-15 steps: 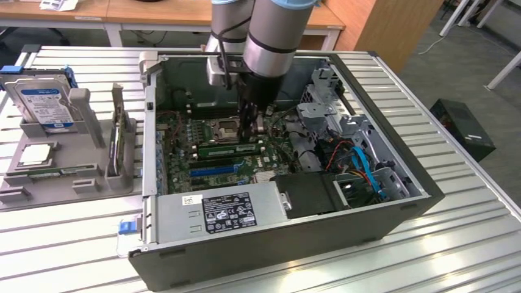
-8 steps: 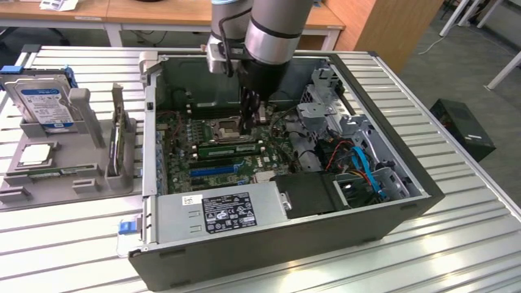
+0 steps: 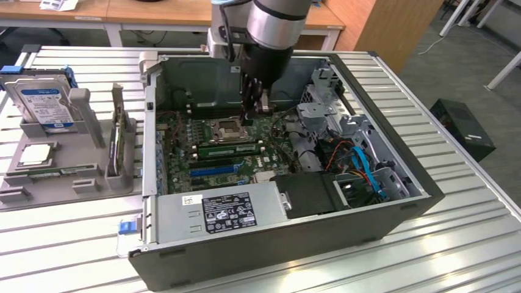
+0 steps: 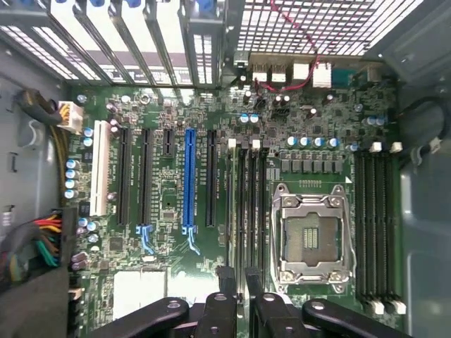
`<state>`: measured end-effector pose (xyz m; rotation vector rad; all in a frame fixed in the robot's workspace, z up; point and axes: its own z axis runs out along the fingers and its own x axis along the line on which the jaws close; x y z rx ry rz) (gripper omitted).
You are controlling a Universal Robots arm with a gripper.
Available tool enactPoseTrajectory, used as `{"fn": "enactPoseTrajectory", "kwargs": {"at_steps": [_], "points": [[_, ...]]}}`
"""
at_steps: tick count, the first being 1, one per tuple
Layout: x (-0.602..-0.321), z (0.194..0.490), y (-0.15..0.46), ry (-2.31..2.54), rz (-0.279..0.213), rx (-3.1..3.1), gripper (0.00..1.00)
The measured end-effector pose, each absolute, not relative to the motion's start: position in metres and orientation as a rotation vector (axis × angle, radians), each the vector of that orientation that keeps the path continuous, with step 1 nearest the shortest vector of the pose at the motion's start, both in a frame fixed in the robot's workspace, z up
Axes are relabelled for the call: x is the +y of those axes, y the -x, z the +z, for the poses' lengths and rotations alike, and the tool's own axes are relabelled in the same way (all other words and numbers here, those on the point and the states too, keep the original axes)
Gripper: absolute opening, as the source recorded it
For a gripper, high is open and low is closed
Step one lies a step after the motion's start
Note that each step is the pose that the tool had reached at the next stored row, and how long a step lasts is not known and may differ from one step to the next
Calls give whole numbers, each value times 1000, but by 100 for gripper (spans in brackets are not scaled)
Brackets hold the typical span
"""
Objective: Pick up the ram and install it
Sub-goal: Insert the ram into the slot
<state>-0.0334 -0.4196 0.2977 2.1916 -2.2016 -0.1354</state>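
Steel case (image 3: pixel 244 256) walls fence me in on every side, open only above. The case lies on a slatted metal table (image 3: pixel 456 238). My gripper (image 3: pixel 254 113) hangs above the motherboard (image 3: pixel 180 152), jaws narrowly parted, holding nothing. The ram (image 3: pixel 232 146) sits slotted beside the processor socket (image 3: pixel 228 128), below me.
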Motion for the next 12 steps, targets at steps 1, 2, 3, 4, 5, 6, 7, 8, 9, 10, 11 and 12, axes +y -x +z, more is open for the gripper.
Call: {"fn": "enactPoseTrajectory", "kwargs": {"at_steps": [1,2,3,4,5,6,7,8,9,10,11,12], "points": [[-420,301,33,-2192,-135,-2202,19],[-420,304,33,-2192,-135,-2202,19],[-420,306,33,-2192,-135,-2202,19],[-420,309,33,-2192,-135,-2202,19],[-420,312,33,-2192,-135,-2202,19],[-420,314,33,-2192,-135,-2202,19],[-420,316,33,-2192,-135,-2202,19],[-420,318,33,-2192,-135,-2202,19],[-420,320,33,-2192,-135,-2202,19],[-420,321,33,-2192,-135,-2202,19],[-420,323,33,-2192,-135,-2202,19],[-420,324,33,-2192,-135,-2202,19]]}}
